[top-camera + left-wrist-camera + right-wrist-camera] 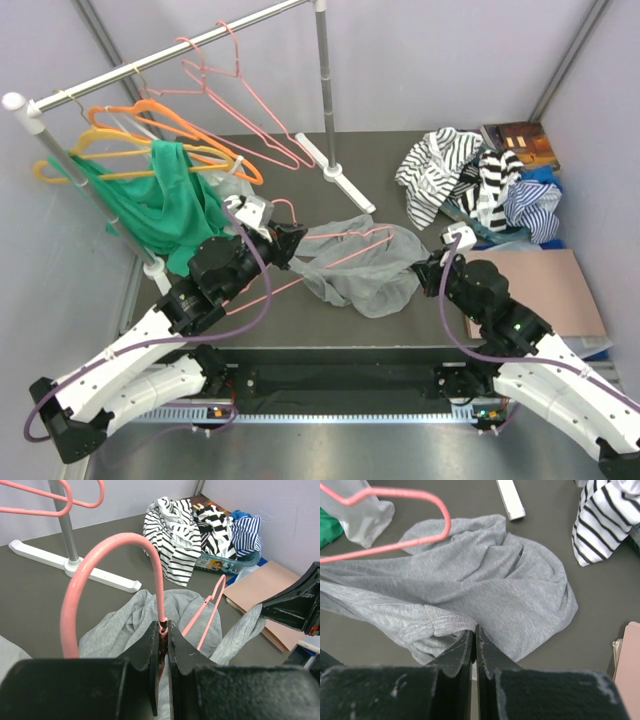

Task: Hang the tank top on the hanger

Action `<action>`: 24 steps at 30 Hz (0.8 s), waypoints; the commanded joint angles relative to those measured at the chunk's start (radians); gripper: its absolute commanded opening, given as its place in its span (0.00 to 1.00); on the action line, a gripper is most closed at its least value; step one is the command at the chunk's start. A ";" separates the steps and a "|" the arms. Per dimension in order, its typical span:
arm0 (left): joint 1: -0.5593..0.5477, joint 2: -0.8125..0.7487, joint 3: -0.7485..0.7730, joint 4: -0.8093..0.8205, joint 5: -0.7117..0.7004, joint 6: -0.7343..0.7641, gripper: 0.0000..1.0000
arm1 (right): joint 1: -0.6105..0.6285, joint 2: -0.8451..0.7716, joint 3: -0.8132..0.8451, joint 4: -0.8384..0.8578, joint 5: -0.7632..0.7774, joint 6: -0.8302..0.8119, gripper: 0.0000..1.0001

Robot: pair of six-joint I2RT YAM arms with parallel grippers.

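The grey tank top [362, 268] lies crumpled mid-table, between the two arms. A pink wire hanger [345, 238] runs across it, one arm partly tucked into the fabric. My left gripper [295, 243] is shut on the hanger [116, 541] at the neck just below the hook, and its jaws [164, 627] pinch the twisted wire above the tank top [131, 622]. My right gripper [475, 629] is shut on a ribbed edge of the tank top [485, 582] at the garment's right side. The hanger's end [400, 494] shows at the upper left of the right wrist view.
A clothes rack [150, 65] at back left carries orange and yellow hangers [165, 120], spare pink hangers [240, 90] and a green garment [150, 205]. Its white foot [340, 175] lies behind the tank top. Striped clothes [470, 180] pile up at back right beside a pink board [545, 285].
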 commanded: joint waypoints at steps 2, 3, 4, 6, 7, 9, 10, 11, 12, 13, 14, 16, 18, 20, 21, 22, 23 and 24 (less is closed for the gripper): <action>-0.002 -0.004 0.018 0.058 0.104 0.004 0.00 | 0.011 -0.045 0.043 0.037 0.068 -0.020 0.00; -0.002 0.000 0.018 0.055 0.121 0.007 0.00 | 0.011 -0.040 0.048 0.040 0.072 -0.021 0.00; -0.002 0.006 0.020 0.048 0.123 0.008 0.00 | 0.011 -0.031 0.052 0.045 0.077 -0.024 0.00; -0.002 0.013 0.020 0.037 0.198 0.016 0.00 | 0.010 -0.008 0.064 0.065 0.088 -0.032 0.00; -0.002 0.013 0.015 0.035 0.210 0.017 0.00 | 0.013 -0.002 0.068 0.072 0.091 -0.037 0.00; -0.002 0.005 0.007 0.035 0.241 0.017 0.00 | 0.011 0.023 0.078 0.092 0.102 -0.046 0.00; -0.002 0.002 0.001 0.034 0.249 0.019 0.00 | 0.011 0.031 0.081 0.098 0.121 -0.052 0.00; -0.002 -0.004 0.000 0.029 0.249 0.020 0.00 | 0.011 0.041 0.092 0.101 0.131 -0.054 0.00; -0.002 -0.009 -0.002 0.022 0.235 0.021 0.00 | 0.011 0.044 0.097 0.104 0.132 -0.058 0.00; -0.002 -0.012 -0.002 0.020 0.230 0.025 0.00 | 0.011 0.046 0.100 0.109 0.134 -0.063 0.00; -0.002 -0.015 -0.002 -0.013 0.220 0.027 0.00 | 0.011 0.046 0.106 0.118 0.129 -0.066 0.00; -0.002 -0.024 -0.003 -0.034 0.188 0.028 0.00 | 0.011 0.041 0.112 0.123 0.116 -0.067 0.00; -0.002 -0.044 -0.013 -0.034 0.168 0.030 0.00 | 0.011 0.035 0.120 0.120 0.112 -0.071 0.00; -0.002 -0.058 -0.023 -0.029 0.141 0.028 0.00 | 0.011 0.028 0.129 0.098 0.105 -0.069 0.00; -0.002 -0.069 -0.025 -0.029 0.138 0.028 0.00 | 0.010 0.023 0.130 0.091 0.105 -0.069 0.00; -0.002 -0.070 -0.026 -0.032 0.137 0.033 0.00 | 0.011 0.009 0.129 0.085 0.099 -0.069 0.00; -0.002 -0.069 -0.020 -0.043 0.137 0.034 0.00 | 0.011 0.003 0.129 0.082 0.096 -0.067 0.00; -0.002 -0.060 -0.019 -0.049 0.138 0.034 0.00 | 0.011 -0.002 0.130 0.080 0.091 -0.069 0.00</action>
